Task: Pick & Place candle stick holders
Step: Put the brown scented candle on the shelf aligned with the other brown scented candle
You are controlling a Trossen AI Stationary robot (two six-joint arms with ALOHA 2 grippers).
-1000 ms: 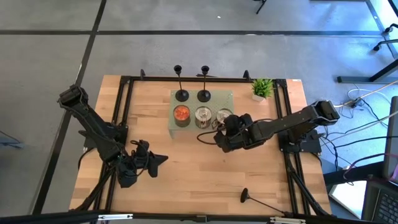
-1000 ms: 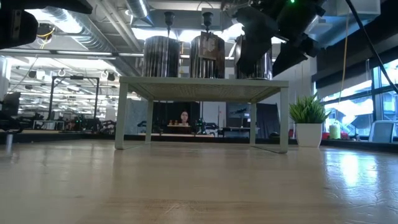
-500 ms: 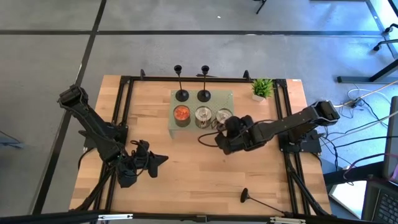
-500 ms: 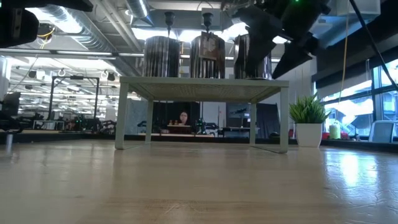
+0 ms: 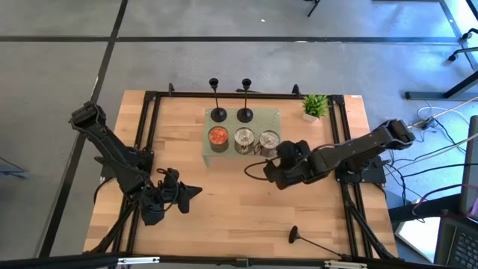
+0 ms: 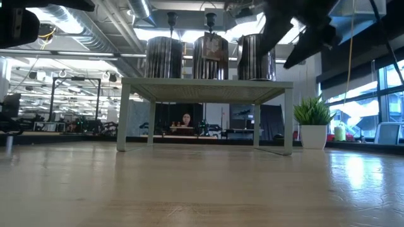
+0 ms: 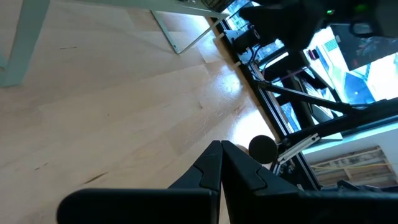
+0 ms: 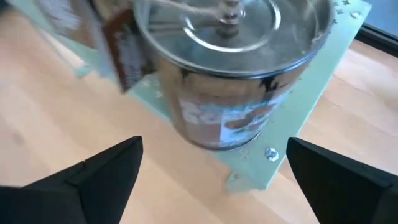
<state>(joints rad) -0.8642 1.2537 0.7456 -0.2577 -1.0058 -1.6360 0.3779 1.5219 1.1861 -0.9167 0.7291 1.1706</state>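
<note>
Two black metal candle stick holders (image 5: 217, 113) (image 5: 245, 114), thin stems on round flared bases, stand along the far edge of the pale green low shelf (image 5: 273, 115). A third holder (image 5: 294, 235) lies on its side on the wooden tabletop (image 5: 224, 202), well apart from the shelf towards the near edge. On the shelf's near row stand three short tin cans, the rightmost a silver can (image 8: 224, 68). The right hand (image 5: 274, 168) hovers just beside that can, fingers spread wide and empty. The left hand (image 5: 196, 190), fingers together, waits well off the shelf's near-left corner. The likely hazard: the spread fingers clip the can and topple it into the standing holders.
</note>
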